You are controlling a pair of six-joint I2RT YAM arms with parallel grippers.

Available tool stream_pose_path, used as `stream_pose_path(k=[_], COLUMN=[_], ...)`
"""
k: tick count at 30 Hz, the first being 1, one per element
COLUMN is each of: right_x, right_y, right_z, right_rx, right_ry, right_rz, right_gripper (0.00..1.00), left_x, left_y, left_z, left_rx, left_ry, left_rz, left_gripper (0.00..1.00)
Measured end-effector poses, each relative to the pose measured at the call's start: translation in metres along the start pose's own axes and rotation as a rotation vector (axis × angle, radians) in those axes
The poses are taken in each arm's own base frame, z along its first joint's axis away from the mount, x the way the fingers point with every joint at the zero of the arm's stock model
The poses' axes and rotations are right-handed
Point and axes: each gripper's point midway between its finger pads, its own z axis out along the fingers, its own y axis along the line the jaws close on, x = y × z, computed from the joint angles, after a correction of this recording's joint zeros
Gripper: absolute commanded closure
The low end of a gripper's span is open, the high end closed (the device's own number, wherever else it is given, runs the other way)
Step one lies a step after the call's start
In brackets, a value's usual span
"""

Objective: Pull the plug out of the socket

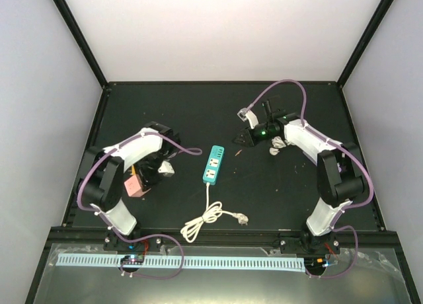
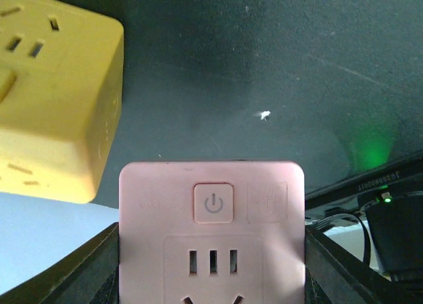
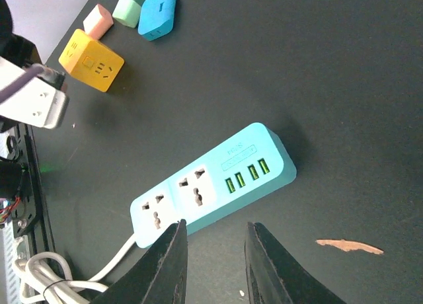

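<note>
- Holding the pink socket point(image 2: 211, 205): the left gripper point(image 2: 211, 277) has a dark finger point(image 2: 73, 271) flat against each side of it, jaws part-way spread. In the top view this sits at the lower left of the mat point(image 1: 284, 185), beside the left arm.
- Pink socket's face toward the wrist camera shows a power button and a row of slots.
- Yellow cube point(image 2: 53, 99): upper left of the left wrist view, near the pink socket. Touching or apart, cannot tell.
- Green block point(image 3: 129, 8) and blue block point(image 3: 157, 13): upper left corner of the right wrist view, past the yellow cube.
- Strip point(image 1: 213, 164): centre of the mat, lying lengthwise top to bottom in the frame.
- Cord point(image 1: 201, 219): coiled below the strip.
- Plug point(image 1: 244, 219): on the cord's end, lying on the mat right of the coil, lower centre of the frame.
- Scrap point(image 1: 236, 152): orange, just right of the strip's top end.
- Right gripper point(image 3: 213, 251): fingers a narrow gap apart, nothing between them. It is in the upper right of the mat in the top view, apart from the strip.
- White item point(image 1: 276, 144): beside the right arm, too small to identify.
</note>
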Motion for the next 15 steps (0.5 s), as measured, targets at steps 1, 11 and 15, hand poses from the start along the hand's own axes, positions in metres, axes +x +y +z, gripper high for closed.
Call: stream_pose_path(k=[1, 11, 15], right_x=[-0.001, 0.002, 0.0], right_y=[-0.001, -0.006, -0.005], right_z=[-0.002, -0.005, -0.008], right_rx=[-0.001, -0.005, -0.005], right_ry=[-0.004, -0.013, -0.023], right_rz=[0.004, 0.027, 0.022], right_gripper=[0.72, 0.72, 0.71], left_x=[-0.002, -0.022, -0.03], left_y=[0.0, -0.001, -0.002], left_z=[0.002, 0.014, 0.019], left_rx=[-0.007, -0.034, -0.033], left_ry=[0.016, 0.06, 0.072], left_rz=[0.009, 0.062, 0.078], left_gripper=[0.68, 0.65, 0.6])
